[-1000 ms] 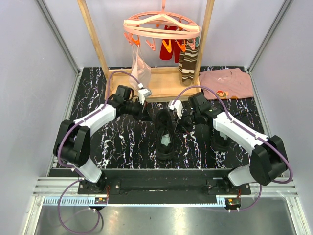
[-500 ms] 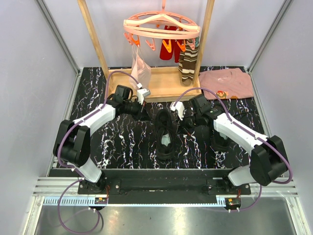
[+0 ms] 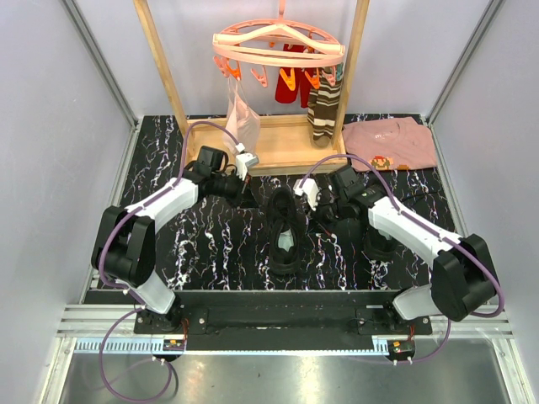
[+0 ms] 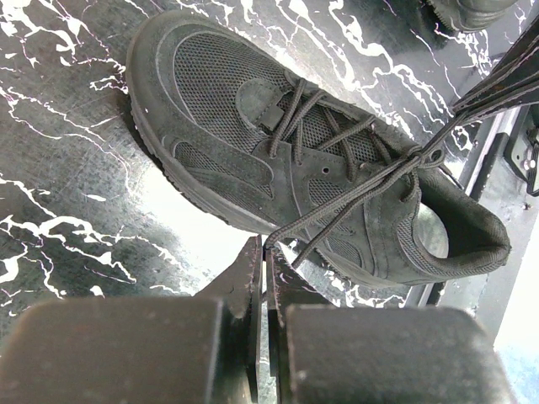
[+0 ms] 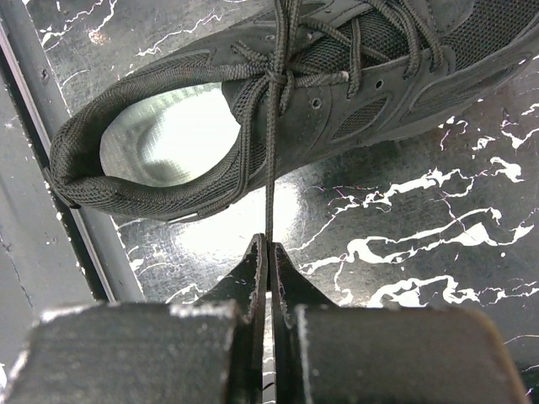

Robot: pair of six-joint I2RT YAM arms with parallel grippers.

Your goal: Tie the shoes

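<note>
A black lace-up shoe (image 3: 285, 229) lies in the middle of the black, white-veined surface (image 3: 210, 244), between my two arms. Its toe points to the far side and its heel toward me. The pale insole (image 5: 168, 139) shows through the opening.

My left end effector (image 4: 263, 251) is closed, its tips pinching a strand of the thin black lace (image 4: 354, 195) just left of the shoe. The strand runs from the tips up to a crossing at the top eyelets.

My right end effector (image 5: 268, 246) is closed too, pinching another strand of the same lace just right of the shoe. That strand runs straight and taut to the same crossing.

A second black shoe (image 3: 381, 246) sits to the right, mostly hidden under my right arm.

At the far side stands a wooden rack (image 3: 160, 59) holding a pink peg hanger (image 3: 278, 42). A striped brown sock (image 3: 322, 114) and a clear bag (image 3: 240, 114) hang from it. A pink folded shirt (image 3: 392, 143) lies on the surface at the far right.
</note>
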